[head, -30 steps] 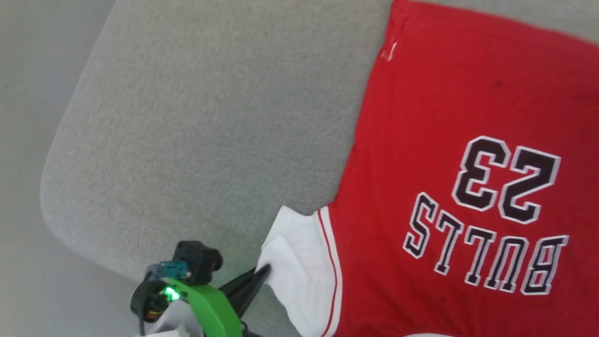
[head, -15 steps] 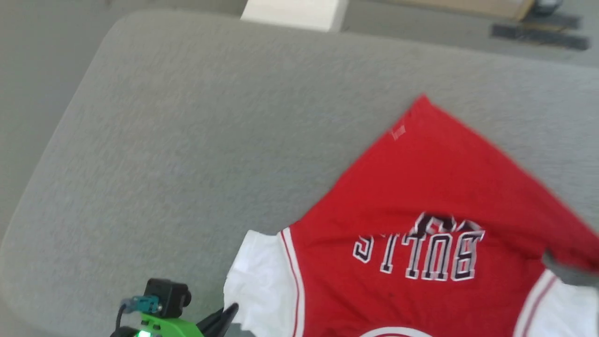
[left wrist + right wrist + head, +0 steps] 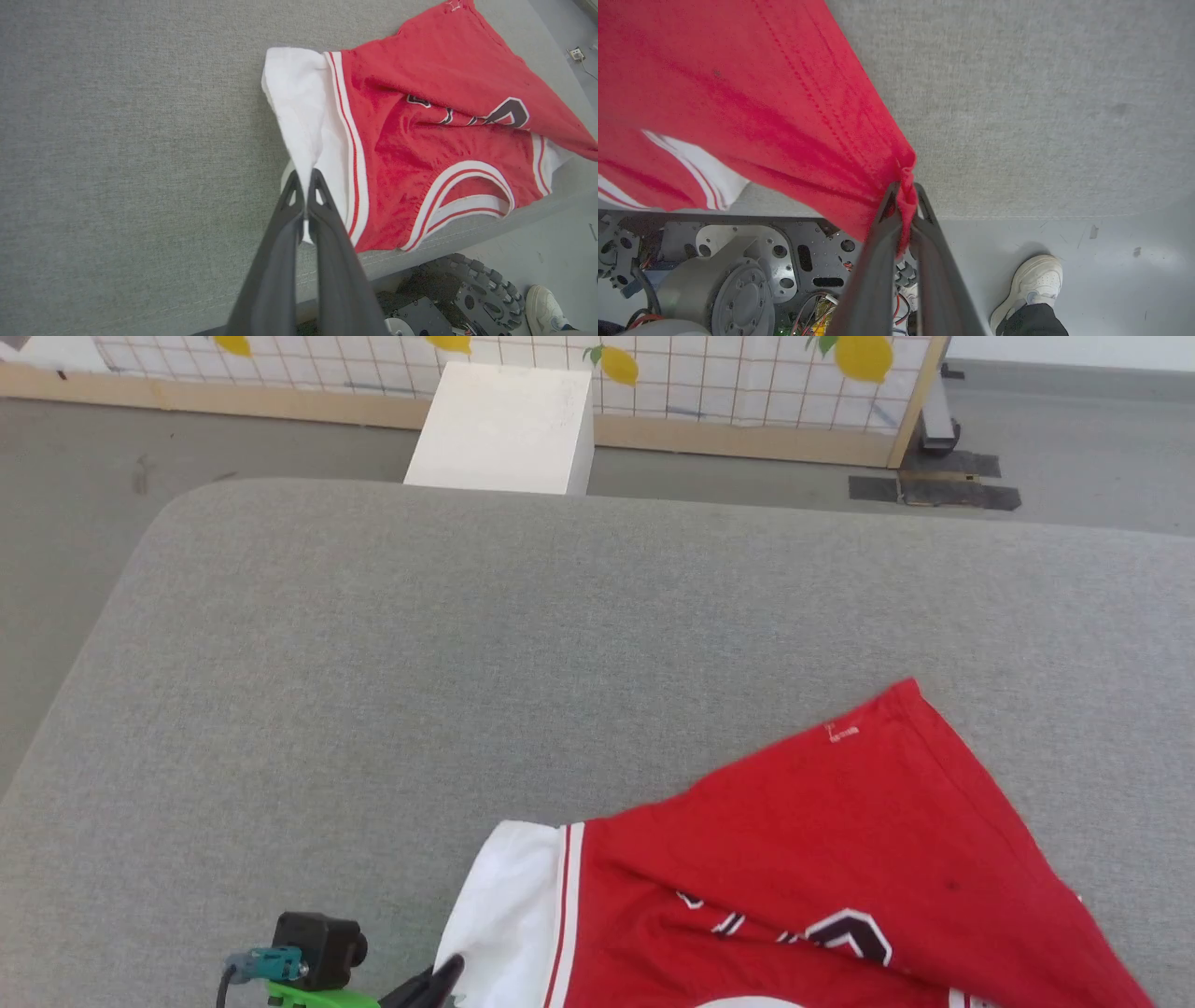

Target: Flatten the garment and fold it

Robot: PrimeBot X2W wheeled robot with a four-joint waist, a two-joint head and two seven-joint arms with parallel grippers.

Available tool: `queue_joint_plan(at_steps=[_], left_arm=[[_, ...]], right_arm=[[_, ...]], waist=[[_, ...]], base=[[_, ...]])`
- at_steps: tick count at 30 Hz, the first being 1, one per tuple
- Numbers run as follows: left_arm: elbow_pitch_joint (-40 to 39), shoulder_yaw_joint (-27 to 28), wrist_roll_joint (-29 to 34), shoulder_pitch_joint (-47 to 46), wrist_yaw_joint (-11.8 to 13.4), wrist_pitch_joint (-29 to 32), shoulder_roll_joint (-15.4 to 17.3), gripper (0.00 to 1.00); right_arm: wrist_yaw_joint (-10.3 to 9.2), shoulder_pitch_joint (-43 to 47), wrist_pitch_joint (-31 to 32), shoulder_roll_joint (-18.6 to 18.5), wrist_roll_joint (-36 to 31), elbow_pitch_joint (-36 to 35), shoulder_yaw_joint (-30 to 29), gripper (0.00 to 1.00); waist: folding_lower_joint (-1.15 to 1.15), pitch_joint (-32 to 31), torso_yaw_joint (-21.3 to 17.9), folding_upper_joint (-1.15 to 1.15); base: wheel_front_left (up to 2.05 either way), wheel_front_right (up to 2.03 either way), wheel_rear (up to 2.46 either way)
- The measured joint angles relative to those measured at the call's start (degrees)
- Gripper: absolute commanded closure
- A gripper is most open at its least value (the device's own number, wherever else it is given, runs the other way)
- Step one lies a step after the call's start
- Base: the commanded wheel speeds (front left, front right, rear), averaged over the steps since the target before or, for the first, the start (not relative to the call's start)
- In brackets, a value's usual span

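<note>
The garment lies at the near edge of the grey padded table, spreading ahead and to the right of the left gripper, which is pinched tight on the edge of the white sleeve. Half a second ago "BULLS" read whole. Now the red cloth has slumped over it and scraps of black lettering peek from the crease. The head camera has also tipped up, bringing a white box and a lemon-patterned panel into sight beyond the table.

The right gripper is clamped on a bunched red hem corner, and the cloth stretches taut away from its tips, up and left in its wrist view. Behind both grippers the wrist views show the robot's base and a person's white shoe on the floor. The left wrist view adds the striped neckline just right of that gripper.
</note>
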Motion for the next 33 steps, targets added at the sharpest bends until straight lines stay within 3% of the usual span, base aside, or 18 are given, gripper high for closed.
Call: queue_joint_plan(at_steps=[4, 5, 6, 12, 19, 27, 33], left_arm=[[-0.07, -0.03, 0.0, -0.01, 0.04, -0.08, -0.04, 1.0], [-0.08, -0.07, 0.0, -0.02, 0.04, -0.08, -0.05, 1.0], [-0.08, -0.13, 0.0, -0.03, 0.04, -0.08, -0.05, 1.0], [-0.62, -0.53, 0.09, -0.17, 0.03, 0.02, -0.04, 1.0], [-2.53, -1.79, 1.11, -2.24, -0.03, 0.76, -0.21, 1.0], [-3.88, -3.85, 3.53, -6.72, -0.53, 1.21, -2.47, 1.0], [-3.33, -5.15, 4.14, -8.94, -1.03, 1.2, -4.12, 1.0]], right_arm=[[0.0, 1.77, 0.03, 1.6, -1.1, 0.58, 0.05, 1.0], [0.0, 1.77, -0.29, 1.54, -1.27, 0.85, 0.16, 0.67], [0.0, 1.75, -0.98, 1.24, -1.51, 0.99, 0.59, 0.0], [0.0, -3.38, -3.79, -2.26, -0.3, -0.09, 3.56, 0.0], [0.0, -17.7, -6.77, -6.56, 2.11, -1.02, 11.7, 0.0], [0.0, -33.05, -9.8, -6.78, -2.56, 10.62, 21.36, 0.0], [0.0, -39.44, -11.05, -9.55, -4.95, 19.76, 26.65, 0.0]], waist=[[0.0, -0.3, -0.21, 0.0], [0.0, -0.28, -0.14, 0.0], [0.0, -0.27, -0.01, 0.0], [0.0, -0.02, 1.01, 0.0], [0.0, 1.96, 2.99, 0.0], [0.0, 6.53, 6.48, 0.0], [0.0, 9.61, 9.96, 0.0]], base=[[0.0, 0.0, 0.0], [0.0, 0.0, 0.0], [0.0, 0.0, 0.0], [0.0, 0.0, 0.0], [0.0, 0.0, 0.0], [0.0, 0.0, 0.0], [0.0, 0.0, 0.0]])
